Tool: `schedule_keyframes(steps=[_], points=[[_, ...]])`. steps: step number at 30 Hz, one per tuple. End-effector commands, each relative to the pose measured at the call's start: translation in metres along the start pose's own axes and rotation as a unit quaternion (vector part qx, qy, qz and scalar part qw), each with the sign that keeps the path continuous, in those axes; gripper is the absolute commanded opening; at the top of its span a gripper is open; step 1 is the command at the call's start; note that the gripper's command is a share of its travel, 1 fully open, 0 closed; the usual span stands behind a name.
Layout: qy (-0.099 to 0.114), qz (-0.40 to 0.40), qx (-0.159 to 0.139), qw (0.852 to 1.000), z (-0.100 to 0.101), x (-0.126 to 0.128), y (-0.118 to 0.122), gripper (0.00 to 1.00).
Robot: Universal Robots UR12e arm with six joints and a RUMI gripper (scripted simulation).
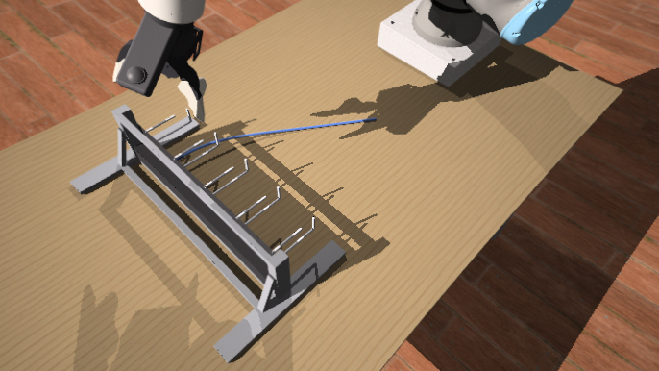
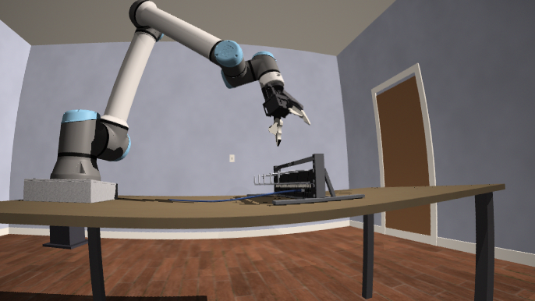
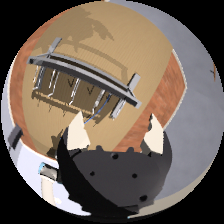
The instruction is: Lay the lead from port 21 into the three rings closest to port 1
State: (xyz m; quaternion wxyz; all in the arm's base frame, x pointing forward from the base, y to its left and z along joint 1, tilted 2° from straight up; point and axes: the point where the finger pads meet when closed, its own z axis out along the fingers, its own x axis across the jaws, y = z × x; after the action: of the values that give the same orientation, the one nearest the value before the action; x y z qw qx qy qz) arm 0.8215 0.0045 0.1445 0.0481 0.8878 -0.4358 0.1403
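It looked like a plain room: grey walls (image 2: 187,117), brown door (image 2: 405,156), wood floor (image 2: 273,269), and one worktop (image 2: 390,199).

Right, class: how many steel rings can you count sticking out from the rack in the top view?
5, in a row along the rack: one by the claw, one over the lead, then three more towards the near end. The claw may hide others.

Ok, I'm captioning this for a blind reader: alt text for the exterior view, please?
A robot arm holds its open, empty claw in the air above a small grey rack standing on a wooden table. A blue lead runs from the rack along the tabletop toward the arm's base.
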Motion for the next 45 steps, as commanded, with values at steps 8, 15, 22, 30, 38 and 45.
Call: schedule_keyframes(steps=[8, 15, 22, 30, 38, 45], points=[[0.001, 0.0, 0.001, 1.0, -0.001, 0.001, 0.0, 1.0], [0.001, 0.0, 0.001, 1.0, -0.001, 0.001, 0.0, 1.0], [0.0, -0.003, 0.001, 1.0, -0.001, 0.0, 0.0, 1.0], [-0.009, -0.042, 0.0, 0.999, -0.003, -0.013, 0.011, 1.0], [-0.024, -0.112, 0.001, 0.993, -0.007, -0.035, 0.029, 1.0], [-0.046, -0.213, 0.006, 0.976, -0.013, -0.07, 0.056, 1.0]])
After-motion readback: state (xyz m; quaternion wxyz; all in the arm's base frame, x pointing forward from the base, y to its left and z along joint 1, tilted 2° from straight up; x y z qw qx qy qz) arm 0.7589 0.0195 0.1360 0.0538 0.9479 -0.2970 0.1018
